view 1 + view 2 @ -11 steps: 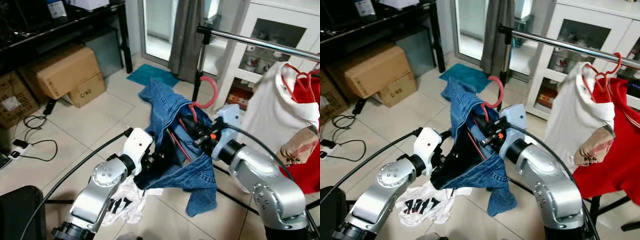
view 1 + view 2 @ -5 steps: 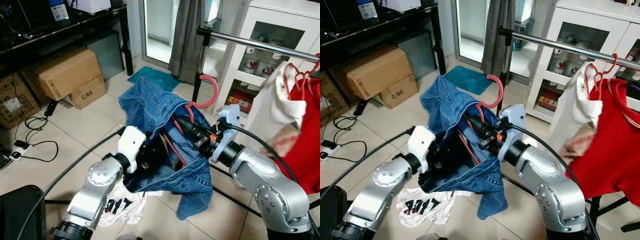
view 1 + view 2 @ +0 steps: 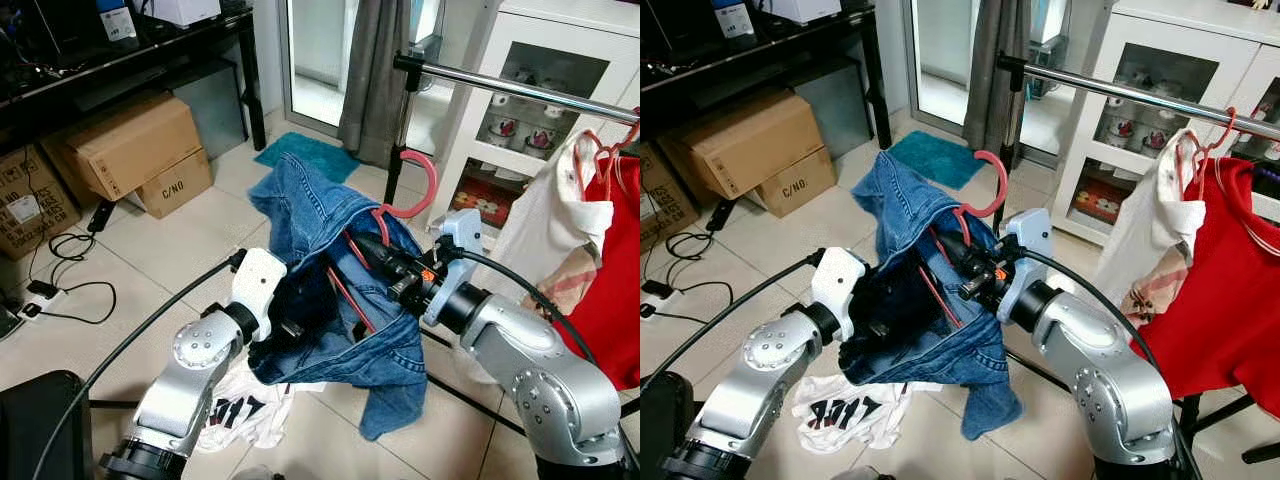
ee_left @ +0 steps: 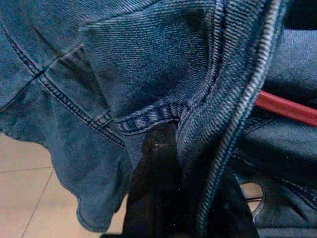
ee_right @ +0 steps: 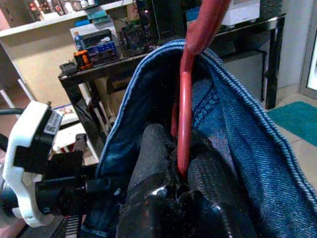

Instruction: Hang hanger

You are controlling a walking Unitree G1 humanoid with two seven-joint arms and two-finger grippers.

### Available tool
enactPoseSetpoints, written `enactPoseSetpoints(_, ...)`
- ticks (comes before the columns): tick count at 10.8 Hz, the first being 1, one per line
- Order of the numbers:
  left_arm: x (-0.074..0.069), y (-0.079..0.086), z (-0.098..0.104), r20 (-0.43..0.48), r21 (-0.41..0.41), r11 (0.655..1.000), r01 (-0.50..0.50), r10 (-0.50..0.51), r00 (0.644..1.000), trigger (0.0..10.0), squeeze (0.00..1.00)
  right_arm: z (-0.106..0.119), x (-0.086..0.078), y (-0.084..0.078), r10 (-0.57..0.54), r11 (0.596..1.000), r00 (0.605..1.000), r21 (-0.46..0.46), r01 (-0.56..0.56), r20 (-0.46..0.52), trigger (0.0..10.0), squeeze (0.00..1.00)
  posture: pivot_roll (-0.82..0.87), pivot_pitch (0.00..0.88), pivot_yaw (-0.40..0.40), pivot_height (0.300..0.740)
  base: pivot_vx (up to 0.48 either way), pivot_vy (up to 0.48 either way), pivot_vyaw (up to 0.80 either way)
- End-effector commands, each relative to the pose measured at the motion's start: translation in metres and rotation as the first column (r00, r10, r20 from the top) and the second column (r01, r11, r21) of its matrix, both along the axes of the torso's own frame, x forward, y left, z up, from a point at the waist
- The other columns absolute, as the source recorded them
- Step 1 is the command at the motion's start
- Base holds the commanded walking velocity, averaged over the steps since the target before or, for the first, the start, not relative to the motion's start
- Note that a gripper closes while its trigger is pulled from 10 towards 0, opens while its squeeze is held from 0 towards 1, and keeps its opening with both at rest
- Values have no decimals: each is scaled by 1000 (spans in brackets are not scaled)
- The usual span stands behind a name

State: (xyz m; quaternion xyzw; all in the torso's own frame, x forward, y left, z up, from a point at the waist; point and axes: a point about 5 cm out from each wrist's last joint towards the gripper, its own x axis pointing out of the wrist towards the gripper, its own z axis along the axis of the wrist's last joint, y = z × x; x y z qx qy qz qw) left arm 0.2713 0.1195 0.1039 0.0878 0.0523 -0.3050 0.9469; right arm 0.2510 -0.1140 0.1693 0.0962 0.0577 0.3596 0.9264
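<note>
- The hanging is judged to be partly done: the red hanger (image 3: pixel 385 215) has been dressed with the denim garment (image 3: pixel 330 290) and lifted, but its hook has not yet been set on the metal rail (image 3: pixel 520 88).
- The hanger is held by the right claw (image 3: pixel 375 247), whose black fingers (image 5: pixel 158 148) are seen closed on the red neck just below the hook.
- The hook is seen above and a little beyond the right claw, open side away from the rail, which lies higher and farther off; a raise and a reach are judged to remain.
- The left claw (image 3: pixel 880 325) is buried in the denim below and beside the right claw; a dark finger (image 4: pixel 158 173) is pressed against a seam, but whether the cloth is pinched cannot be told.
- The garment is seen draped unevenly, bunched over the hanger, with one end hanging down toward the tiled floor (image 3: pixel 200 240).
- A white shirt (image 3: pixel 560 230) and a red garment (image 3: pixel 615 290) are already hung on the rail, well apart from the right claw.
</note>
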Motion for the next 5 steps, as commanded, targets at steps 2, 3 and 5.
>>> enactPoseSetpoints(2, 2, 7, 12, 40, -11, 1000, -19, 20, 999, 0, 0, 2, 4, -5, -49, 997, 999, -53, 50, 6, 0, 0, -43, 0, 14, 740, 0, 0, 0)
enactPoseSetpoints(3, 0, 10, 15, 50, -4, 1000, -29, 30, 998, 0, 0, -3, 7, -8, -87, 992, 996, -95, 87, -5, 0, 0, -43, 0, 14, 740, 0, 0, 0)
enactPoseSetpoints(5, 6, 51, 49, 175, 38, 984, -174, 164, 971, 0, 0, -18, 11, -20, -151, 958, 988, -249, 141, -18, 0, 0, -40, 0, 14, 740, 0, 0, 0)
